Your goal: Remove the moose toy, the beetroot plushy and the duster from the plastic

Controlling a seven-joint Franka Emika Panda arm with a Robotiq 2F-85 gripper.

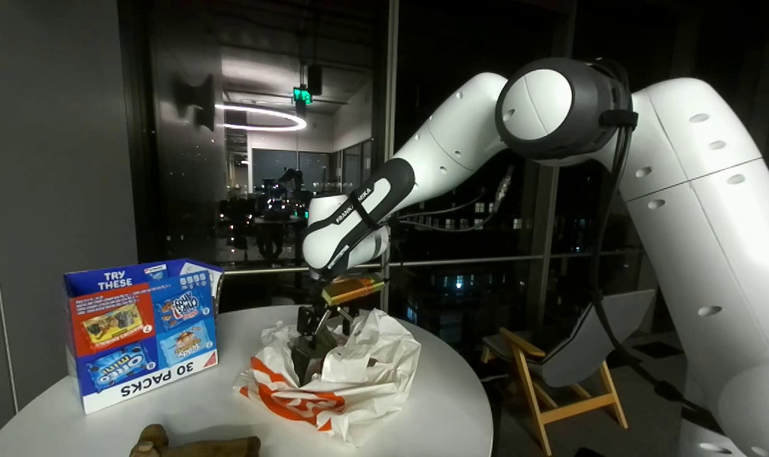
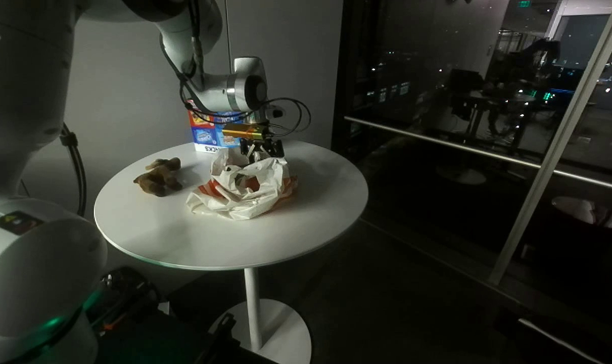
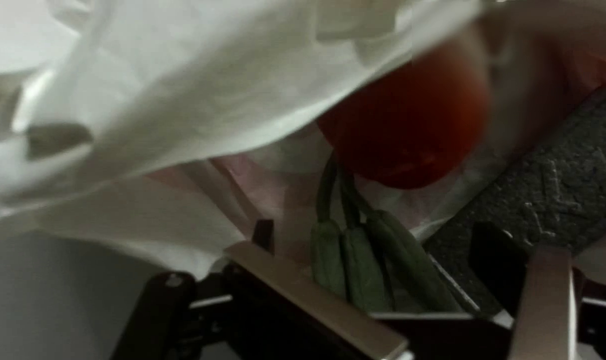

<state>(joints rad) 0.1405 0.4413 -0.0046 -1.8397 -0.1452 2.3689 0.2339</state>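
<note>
One white robot arm (image 1: pixel 451 139) arches over a round white table (image 2: pixel 225 245), where a blue-and-red snack box (image 1: pixel 144 336) stands close to the edge beside a grey wall (image 2: pixel 295 40). Clear of every edge, near the middle, slumps a crumpled white plastic bag (image 1: pixel 371 387) with bold orange-red print, the gripper (image 3: pixel 378 240) at its open mouth. The moose toy (image 2: pixel 159 178), brown and stubby-limbed, lies outside the bag near the table's left edge in an exterior view. Inside the bag, the wrist view shows the duster (image 3: pixel 558 185), a dark grey-green slab scored with pale scratches, and the beetroot plushy (image 3: pixel 418 125), round and deep red, partly covered by a fold of plastic, its thin stalks ending in three plump green leaves (image 3: pixel 363 270). The gripper's fingers (image 3: pixel 543 300) stand wide apart, the leaves showing in the gap; whether either touches the duster cannot be told
</note>
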